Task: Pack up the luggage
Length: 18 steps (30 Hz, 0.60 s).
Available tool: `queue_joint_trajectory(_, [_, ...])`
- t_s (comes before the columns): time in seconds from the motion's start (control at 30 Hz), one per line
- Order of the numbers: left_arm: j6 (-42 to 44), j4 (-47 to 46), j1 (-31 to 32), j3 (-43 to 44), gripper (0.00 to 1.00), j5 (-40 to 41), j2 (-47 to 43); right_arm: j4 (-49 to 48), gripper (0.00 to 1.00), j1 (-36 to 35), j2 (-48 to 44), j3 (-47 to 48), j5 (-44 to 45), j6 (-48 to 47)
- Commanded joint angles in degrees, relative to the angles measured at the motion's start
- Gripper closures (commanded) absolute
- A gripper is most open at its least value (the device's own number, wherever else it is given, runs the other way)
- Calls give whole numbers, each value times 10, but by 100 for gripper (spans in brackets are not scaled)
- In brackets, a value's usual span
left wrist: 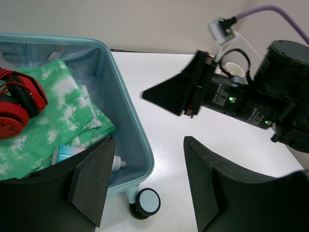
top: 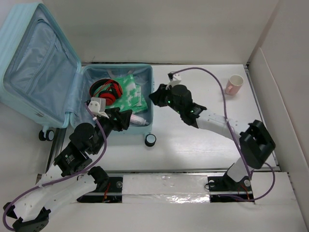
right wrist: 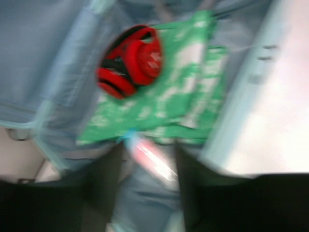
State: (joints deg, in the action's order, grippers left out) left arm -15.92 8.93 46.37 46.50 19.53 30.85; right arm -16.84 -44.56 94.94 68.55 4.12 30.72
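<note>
The luggage (top: 72, 104) is a pale aqua hard-shell suitcase lying open, with its lid (top: 36, 63) propped up at the far left. Its base holds red headphones (top: 107, 90), a green-and-white cloth (top: 129, 92) and a pink-and-white tube (top: 139, 121). My left gripper (top: 126, 118) is open and empty at the base's near right corner; in the left wrist view (left wrist: 149, 188) its fingers straddle the rim (left wrist: 140, 145) above a caster wheel (left wrist: 146, 203). My right gripper (top: 155, 95) hovers at the base's right rim. Its blurred wrist view shows open fingers (right wrist: 104, 179) above the tube (right wrist: 149, 157), the headphones (right wrist: 130, 60) and the cloth (right wrist: 183, 92).
A pink cup (top: 235, 85) stands at the far right of the white table. White walls close in the back and the right side. Another caster wheel (top: 47, 135) sits under the lid at the left. The right arm (left wrist: 251, 101) fills the left wrist view's upper right.
</note>
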Motion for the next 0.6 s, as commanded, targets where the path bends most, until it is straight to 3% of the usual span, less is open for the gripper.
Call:
queue_joint_trajectory(0.0, [4,-23,-1,-4,45,-7,-12,-26,71,24,-87,-54,93,-15])
queue_joint_trajectory(0.1, [4,-24,-1,-4,45,-10,-12,15,88,87,-151,-126,147,-34])
queue_joint_trajectory(0.23, [4,-24,-1,-4,45,-14,-10,56,88,185,-214,-191,222,-58])
queue_joint_trajectory(0.27, [4,-24,-1,-4,45,-15,-9,61,85,206,-222,-208,247,-60])
queue_joint_trajectory(0.4, [3,-25,-1,-4,44,-16,-9,71,43,323,-225,-223,269,-65])
queue_joint_trajectory(0.47, [3,-26,-1,-4,44,-18,-9,74,34,357,-208,-217,243,-65])
queue_joint_trajectory(0.57, [4,-26,-1,-4,44,-20,-9,82,32,405,-172,-190,232,-65])
